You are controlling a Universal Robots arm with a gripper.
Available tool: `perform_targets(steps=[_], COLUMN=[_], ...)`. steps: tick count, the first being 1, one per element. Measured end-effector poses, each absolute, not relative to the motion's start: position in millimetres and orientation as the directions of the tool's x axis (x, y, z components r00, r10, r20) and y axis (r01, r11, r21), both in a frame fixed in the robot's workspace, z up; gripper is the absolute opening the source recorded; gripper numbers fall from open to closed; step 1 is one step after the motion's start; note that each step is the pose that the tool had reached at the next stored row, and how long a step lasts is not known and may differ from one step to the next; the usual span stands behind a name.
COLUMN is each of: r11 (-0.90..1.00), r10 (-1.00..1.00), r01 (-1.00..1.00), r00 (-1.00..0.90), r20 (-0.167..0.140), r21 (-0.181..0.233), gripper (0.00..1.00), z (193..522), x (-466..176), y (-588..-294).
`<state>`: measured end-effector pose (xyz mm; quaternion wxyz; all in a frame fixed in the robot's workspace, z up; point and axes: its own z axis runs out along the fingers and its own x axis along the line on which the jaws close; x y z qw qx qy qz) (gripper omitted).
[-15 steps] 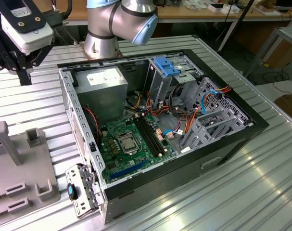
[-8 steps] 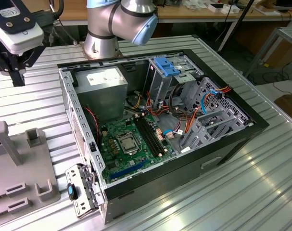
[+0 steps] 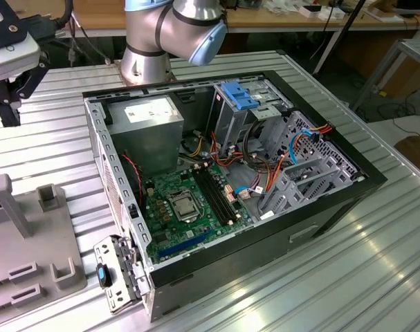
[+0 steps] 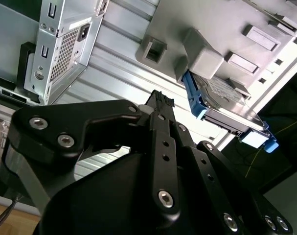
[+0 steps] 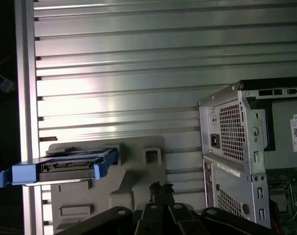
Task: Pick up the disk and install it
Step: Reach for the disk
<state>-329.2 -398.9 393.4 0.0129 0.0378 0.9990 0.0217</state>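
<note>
The disk point(image 4: 221, 105), grey metal in a bright blue carrier, sits in a grey fixture point(image 4: 221, 29) and sticks out past the table's edge. In the first wrist view the disk point(image 5: 65, 166) rests on the same fixture point(image 5: 138, 171). My gripper point(image 4: 160, 100) hangs above the ribbed table, apart from the disk, its black fingers closed together with nothing between them. In the exterior view the gripper point(image 3: 10, 111) is at the far left, above the fixture point(image 3: 30, 242).
An open computer case point(image 3: 334, 200) lies on the metal table point(image 3: 320, 277), showing the motherboard point(image 3: 189, 200), power supply point(image 3: 147, 131), and a drive cage with a pale blue latch point(image 3: 241, 95). The arm's base point(image 3: 151, 48) stands behind the case.
</note>
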Motion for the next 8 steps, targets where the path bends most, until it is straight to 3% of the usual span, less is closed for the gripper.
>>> perform_targets(steps=[8], r11=[0.996], r10=[0.076], r01=[0.075], r00=[-0.997], r20=[-0.024], r21=[0.044], gripper=[0.11], z=[393], x=[-350], y=[-399])
